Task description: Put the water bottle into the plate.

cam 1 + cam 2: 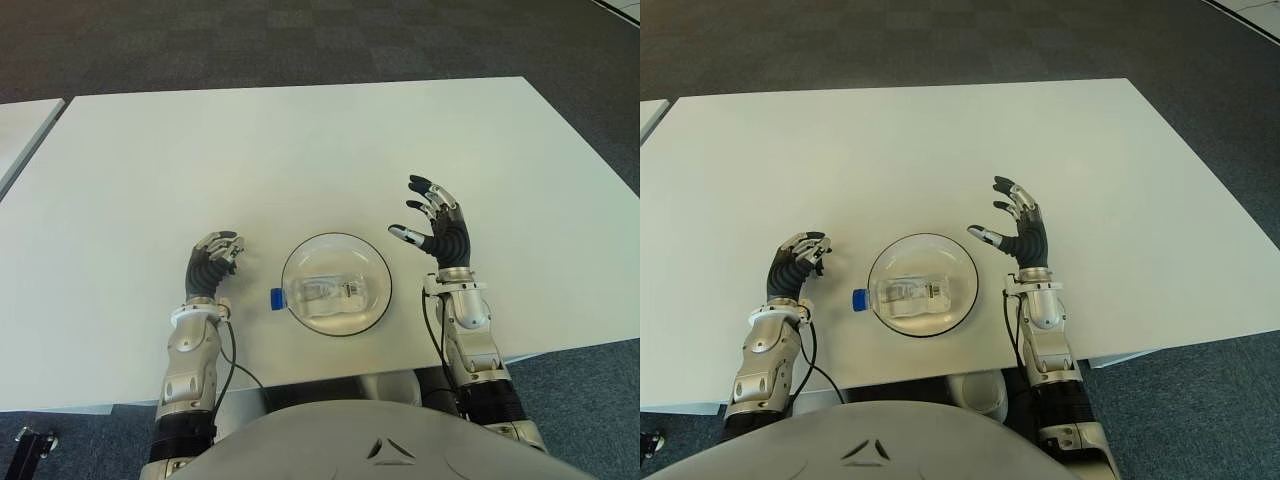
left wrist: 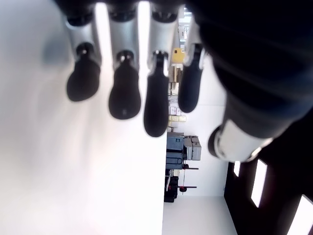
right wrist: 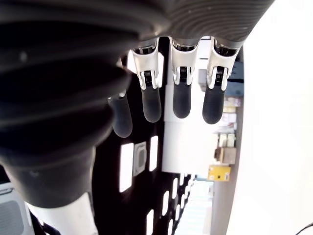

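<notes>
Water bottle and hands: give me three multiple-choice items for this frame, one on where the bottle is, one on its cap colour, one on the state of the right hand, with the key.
1. Where is the water bottle?
A. Lying in the plate, cap over the rim toward the left hand
B. Standing on the table beside the plate
C. Held in the right hand

2. What colour is the cap?
A. Red
B. Blue
C. White

3. What is the state of the right hand?
A. Closed around the bottle
B. Fingers spread, holding nothing
C. Flat on the plate

Key: 1 A, the clear bottle lies on its side inside the plate. 2 B, the cap shows blue at the plate's edge. 3 B, the hand shows to the right of the plate with open fingers; the left hand shows curled and empty on the other side.
</notes>
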Robot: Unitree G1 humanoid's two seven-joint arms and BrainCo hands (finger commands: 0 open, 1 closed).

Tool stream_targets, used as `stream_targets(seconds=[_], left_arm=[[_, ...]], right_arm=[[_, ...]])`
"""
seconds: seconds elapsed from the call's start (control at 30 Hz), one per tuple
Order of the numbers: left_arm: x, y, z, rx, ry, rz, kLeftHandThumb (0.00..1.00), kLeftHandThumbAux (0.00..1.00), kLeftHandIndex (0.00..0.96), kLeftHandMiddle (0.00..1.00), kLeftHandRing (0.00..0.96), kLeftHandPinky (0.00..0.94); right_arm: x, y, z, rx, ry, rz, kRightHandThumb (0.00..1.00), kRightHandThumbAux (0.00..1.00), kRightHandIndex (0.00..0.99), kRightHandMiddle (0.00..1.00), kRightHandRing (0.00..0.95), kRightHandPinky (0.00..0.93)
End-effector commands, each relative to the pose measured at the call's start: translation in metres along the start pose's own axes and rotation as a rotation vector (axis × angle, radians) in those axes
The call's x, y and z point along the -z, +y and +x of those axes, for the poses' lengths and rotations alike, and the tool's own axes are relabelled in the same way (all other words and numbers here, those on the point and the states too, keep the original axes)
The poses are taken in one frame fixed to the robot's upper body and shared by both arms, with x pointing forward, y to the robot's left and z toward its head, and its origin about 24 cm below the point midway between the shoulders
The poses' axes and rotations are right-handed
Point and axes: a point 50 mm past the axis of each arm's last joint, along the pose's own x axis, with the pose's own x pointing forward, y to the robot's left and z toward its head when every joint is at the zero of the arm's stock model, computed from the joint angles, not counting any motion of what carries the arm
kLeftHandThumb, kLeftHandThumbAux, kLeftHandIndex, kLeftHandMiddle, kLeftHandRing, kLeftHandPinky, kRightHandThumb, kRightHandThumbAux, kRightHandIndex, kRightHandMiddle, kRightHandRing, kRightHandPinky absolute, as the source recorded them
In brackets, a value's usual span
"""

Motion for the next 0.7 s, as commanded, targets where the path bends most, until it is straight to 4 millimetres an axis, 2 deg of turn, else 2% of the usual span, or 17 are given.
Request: stream_targets(seconds=[0.03, 0.4, 0.7], left_arm=[[0.006, -0.001, -0.002, 0.003, 0.036, 0.005, 0.838, 0.679, 0.399, 0.558, 0.737, 0.738], [0.006, -0.001, -0.002, 0.003, 0.037, -0.005, 0.838, 0.679, 0.399, 0.563, 0.739, 0.738], [0.006, -0.002, -0.002, 0.004, 0.028, -0.003, 0.838, 0.679, 0.399, 0.563, 0.743, 0.740]], right_arm=[[0.016, -0.006, -0.005, 0.032, 0.115, 0.051, 0.254, 0.918, 0.343, 0.345, 0.361, 0.434], [0.030, -0.012, -0.010, 0.069, 0.194, 0.033, 0.076, 0.984, 0.379, 0.430, 0.448, 0.482], [0.040, -0.012, -0.014, 0.121, 0.228, 0.002, 0.095, 0.998, 0.451, 0.492, 0.496, 0.511]])
